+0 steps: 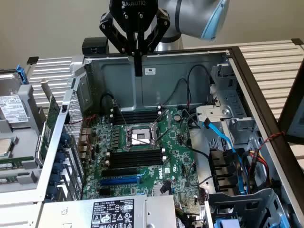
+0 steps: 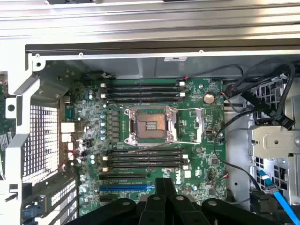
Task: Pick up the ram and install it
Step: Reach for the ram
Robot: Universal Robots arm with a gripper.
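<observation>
**Ram** [image 1: 51,118]: a thin green board stands on edge, tilted, outside the case [image 1: 156,80] at the exterior view's left. It sits just beside the perforated side wall [image 1: 71,123]. The identification is tentative, as its chips and label cannot be made out. It is well apart from the jaws.

**Gripper** [image 1: 138,66]: it hangs above the case's far wall, over the rear part of the motherboard [image 1: 166,156]. The jaws are closed against each other and grip nothing. In the wrist view the gripper [image 2: 164,182] points down at the board, and its closed tips overlap the area near the blue slot [image 2: 126,188].

**Motherboard:** it lies flat on the case floor. The socket [image 1: 140,137] sits near its centre with the metal frame showing. One bank of black memory slots [image 1: 135,116] runs on the far side of the socket. A second bank runs on the near side, between the socket and the blue slot. Both banks appear unfilled in both views.

**Surroundings:** a blue cable [image 1: 223,137] runs through the drive bay area at the exterior view's right. A hard drive [image 1: 14,107] lies outside the case at the exterior view's left, beyond the ram. The case rests on a pale slatted surface [image 1: 270,61].
</observation>
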